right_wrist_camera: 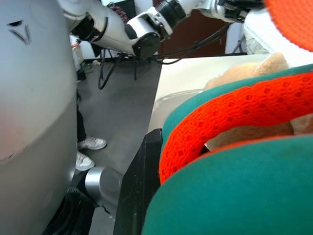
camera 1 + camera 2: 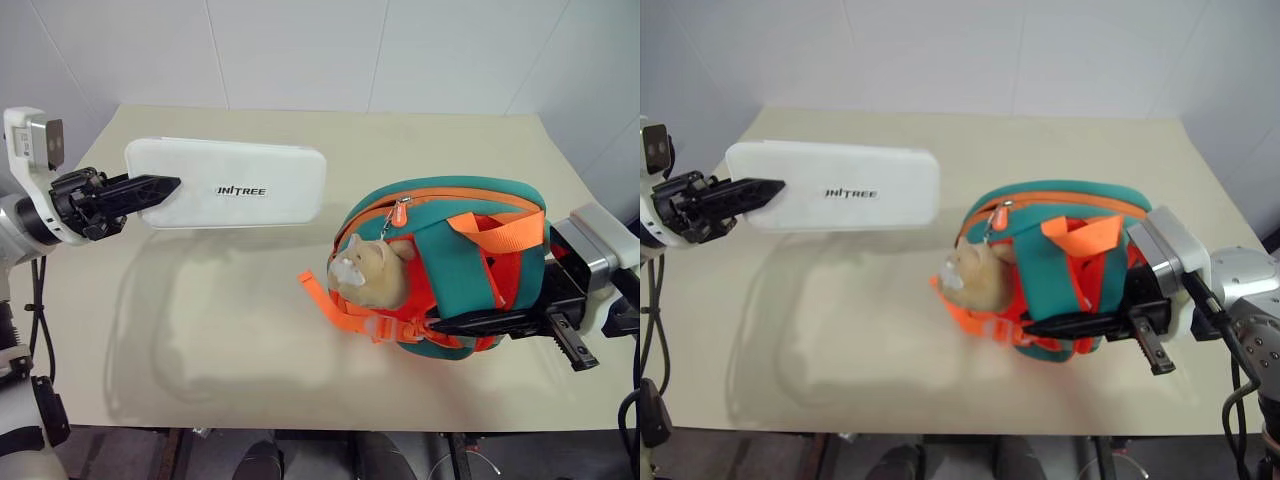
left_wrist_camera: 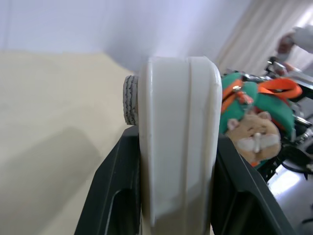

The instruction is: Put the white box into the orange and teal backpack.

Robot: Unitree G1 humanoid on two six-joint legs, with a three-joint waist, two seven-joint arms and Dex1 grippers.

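**Currently: box lifted, insertion pending**

Task status: the white box (image 2: 226,182) is already clear of the desk (image 2: 230,340), carried in the air at the upper left of the frame with its lettered face toward the camera. It has not entered the orange and teal backpack (image 2: 450,265), which sits at the right of the frame with its tan plush toy (image 2: 375,270) facing the box. Remaining, by judgement: bring the box across to the bag opening and slide it in. Whether the zipper stands open far enough cannot be told.

Left end effector (image 2: 150,190): closed on the near short end of the box, one finger on each broad face, as the left wrist view confirms.

Right end effector (image 2: 505,325): closed narrowly on the lower right side of the backpack, steadying it.

Relative position: the free end of the box lies near the backpack's upper left edge, apart from it.
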